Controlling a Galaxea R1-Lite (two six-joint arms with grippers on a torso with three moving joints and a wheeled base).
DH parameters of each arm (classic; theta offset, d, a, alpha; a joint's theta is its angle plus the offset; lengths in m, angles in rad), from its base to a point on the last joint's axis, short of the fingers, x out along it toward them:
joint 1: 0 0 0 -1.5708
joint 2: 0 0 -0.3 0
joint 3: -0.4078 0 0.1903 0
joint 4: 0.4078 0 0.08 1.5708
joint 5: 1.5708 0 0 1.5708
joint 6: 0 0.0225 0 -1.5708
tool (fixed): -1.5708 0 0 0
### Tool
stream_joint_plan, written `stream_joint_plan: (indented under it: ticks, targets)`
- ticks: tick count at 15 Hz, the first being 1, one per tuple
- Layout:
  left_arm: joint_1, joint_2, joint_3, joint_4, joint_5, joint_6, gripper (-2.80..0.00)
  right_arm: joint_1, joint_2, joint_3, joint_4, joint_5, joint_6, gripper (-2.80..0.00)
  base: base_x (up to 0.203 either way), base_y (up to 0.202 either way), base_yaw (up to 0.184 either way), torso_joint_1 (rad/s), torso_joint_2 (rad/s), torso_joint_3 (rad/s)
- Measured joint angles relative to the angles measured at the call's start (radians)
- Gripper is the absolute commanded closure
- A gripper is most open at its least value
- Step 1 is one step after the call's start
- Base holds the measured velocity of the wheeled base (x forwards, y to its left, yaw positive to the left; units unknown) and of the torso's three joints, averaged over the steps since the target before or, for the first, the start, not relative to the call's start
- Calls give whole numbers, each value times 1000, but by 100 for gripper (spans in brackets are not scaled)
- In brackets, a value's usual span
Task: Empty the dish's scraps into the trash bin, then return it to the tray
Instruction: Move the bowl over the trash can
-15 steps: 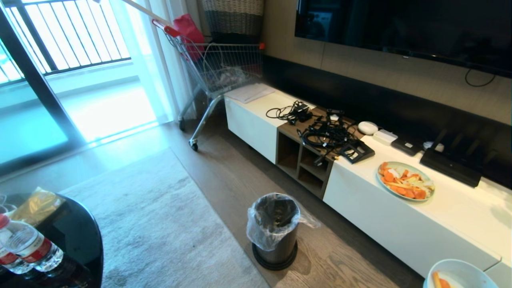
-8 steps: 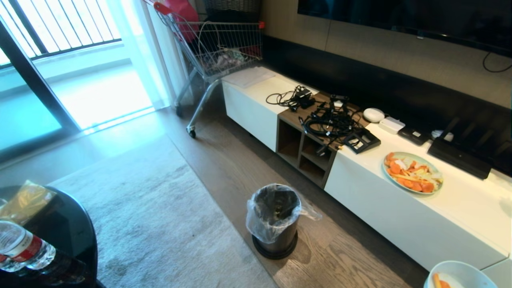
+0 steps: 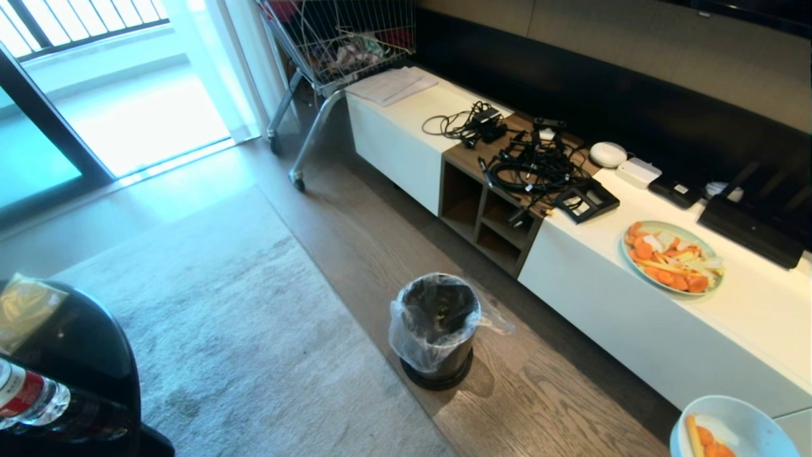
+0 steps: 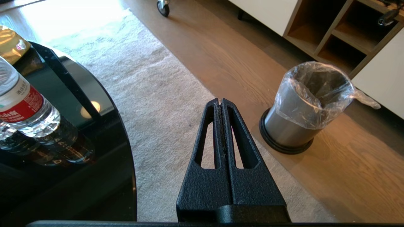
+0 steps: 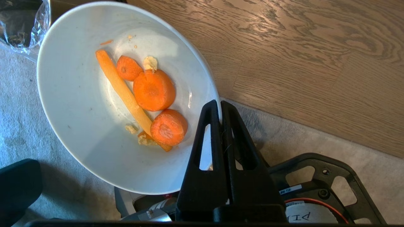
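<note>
1. Here, the right gripper (image 5: 220, 105) has its jaws clenched on the rim of the dish (image 5: 79, 126), scraps (image 5: 148, 97) inside, above the floor.
2. The left gripper (image 4: 220, 102), jaws closed and empty, hangs near the bin (image 4: 303, 110).
3. The bin (image 3: 438, 327) stands on the floor before a white cabinet (image 3: 609, 317).

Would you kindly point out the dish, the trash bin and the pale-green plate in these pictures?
dish (image 5: 79, 126), right wrist view, bare inner wall of the white bowl.
trash bin (image 3: 438, 355), head view, bag-covered side wall.
pale-green plate (image 3: 656, 285), head view, near rim of the plate.
</note>
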Motion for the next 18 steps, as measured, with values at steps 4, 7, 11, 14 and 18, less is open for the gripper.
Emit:
stream_joint_plan:
  ticks: [4, 7, 11, 14, 18]
  targets:
    - [0, 0, 0, 0, 0, -1, 0, 1, 4, -43, -2, 2, -5, 0, 0, 0, 0, 2, 4, -197]
    - [0, 0, 0, 0, 0, 0, 0, 2, 22, -54, -48, 3, -34, 0, 0, 0, 0, -2, 1, -202]
    - [0, 0, 0, 0, 2, 1, 0, 1, 105, -106, -125, 2, -37, 0, 0, 0, 0, 1, 2, -195]
    - [0, 0, 0, 0, 2, 2, 0, 1, 181, -145, -207, 3, -37, 0, 0, 0, 0, 1, 1, -199]
    - [0, 0, 0, 0, 2, 3, 0, 2, 250, -190, -232, 4, -37, 0, 0, 0, 0, 3, 2, -195]
